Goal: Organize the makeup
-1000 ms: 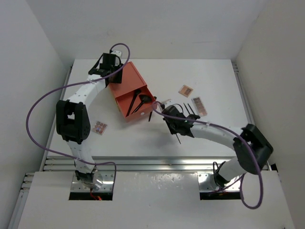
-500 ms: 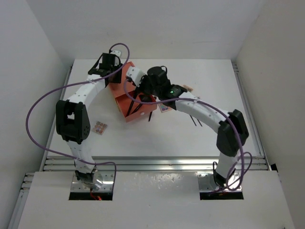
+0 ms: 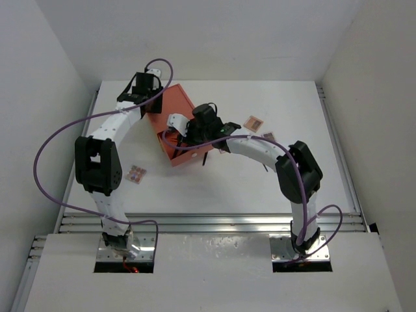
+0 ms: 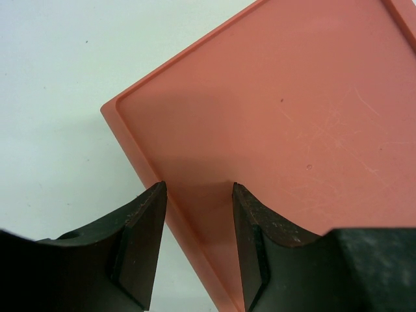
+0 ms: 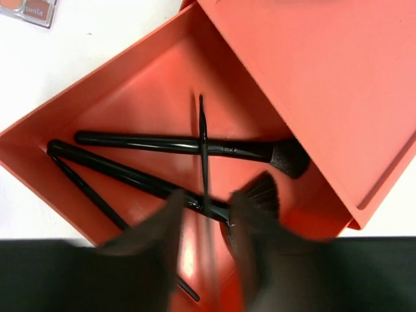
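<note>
White walls close in a white table [image 3: 214,188], and the biggest thing on it is an orange-red box [image 3: 174,104] with its drawer [image 5: 143,97] pulled out.

The left gripper [image 4: 198,192] sits at the box's far corner. Its jaws are part-way apart and straddle the lid's edge, one finger over the table and the other over the lid. Nothing is clamped between them, and I cannot tell whether they press on the box.

The right gripper [image 5: 208,201] hangs over the open drawer and is blurred. Its jaws are wider apart than the thin stick [image 5: 201,117] that runs between them, so I judge the stick is not pinched.

Three pieces lie on the drawer floor just beyond and below that gripper:
- a round-headed brush [image 5: 175,144]
- a flared brush [image 5: 130,175]
- a second stick [image 5: 91,195]

Some of the flat palettes lie out on the table. One [image 3: 253,122] is behind the right gripper and near it, and another [image 3: 136,173] is well apart, across the box.

The sticks look light, stiff and smooth, so they are likely to roll. They are best pinched mid-shaft, clear of the bristles. The palettes look thin and lie low on the table. They are probably best taken by two opposite edges, with care for the pressed powder.
</note>
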`<action>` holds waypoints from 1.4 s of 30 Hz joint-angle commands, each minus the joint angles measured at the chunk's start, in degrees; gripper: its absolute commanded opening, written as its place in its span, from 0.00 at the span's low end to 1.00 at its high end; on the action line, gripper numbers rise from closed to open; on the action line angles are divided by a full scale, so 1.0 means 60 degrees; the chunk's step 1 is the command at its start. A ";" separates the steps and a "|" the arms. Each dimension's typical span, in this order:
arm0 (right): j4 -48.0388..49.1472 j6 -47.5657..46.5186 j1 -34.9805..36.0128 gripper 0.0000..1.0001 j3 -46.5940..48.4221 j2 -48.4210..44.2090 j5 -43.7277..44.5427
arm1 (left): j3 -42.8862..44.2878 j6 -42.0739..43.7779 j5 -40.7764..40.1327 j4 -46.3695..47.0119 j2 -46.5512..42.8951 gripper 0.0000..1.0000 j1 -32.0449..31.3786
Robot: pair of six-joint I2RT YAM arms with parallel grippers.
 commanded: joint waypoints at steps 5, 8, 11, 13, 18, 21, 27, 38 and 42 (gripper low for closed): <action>0.0573 0.1253 -0.0179 0.64 0.1062 -0.0447 0.0395 | -0.0037 0.0042 0.0022 0.0226 -0.0115 0.50 0.0100; 0.0967 0.2453 -0.0471 0.64 0.0671 -0.1161 0.0906 | -0.0037 0.0042 0.0022 0.0138 -0.0115 0.50 0.0100; 0.1189 0.4375 -0.1174 0.61 -0.0633 -0.2768 0.1230 | -0.0037 0.0042 0.0022 0.0138 -0.0115 0.50 0.0100; 0.0841 0.5300 -0.1715 0.55 -0.2156 -0.3258 0.1681 | -0.0037 0.0042 0.0022 0.0138 -0.0202 0.50 0.0100; -0.0274 0.6383 -0.2697 0.46 -0.4982 -0.4972 0.3090 | -0.0037 0.0042 0.0197 0.0138 -0.0203 0.50 0.0100; -0.0888 0.6620 -0.3356 0.46 -0.5572 -0.5077 0.3062 | -0.0037 0.0042 0.0198 0.0138 -0.0203 0.50 0.0100; -0.2222 0.6811 -0.4499 0.46 -0.4886 -0.3761 0.2213 | -0.0037 0.0042 0.0111 0.0138 -0.0115 0.50 0.0100; -0.2649 0.6371 -0.4794 0.45 -0.3800 -0.1869 0.1831 | -0.0125 0.0130 -0.0066 0.0051 -0.0203 0.50 0.0100; -0.2707 0.6327 -0.4852 0.40 -0.3581 -0.1459 0.1934 | -0.0125 0.0130 -0.0066 0.0051 -0.0203 0.50 0.0100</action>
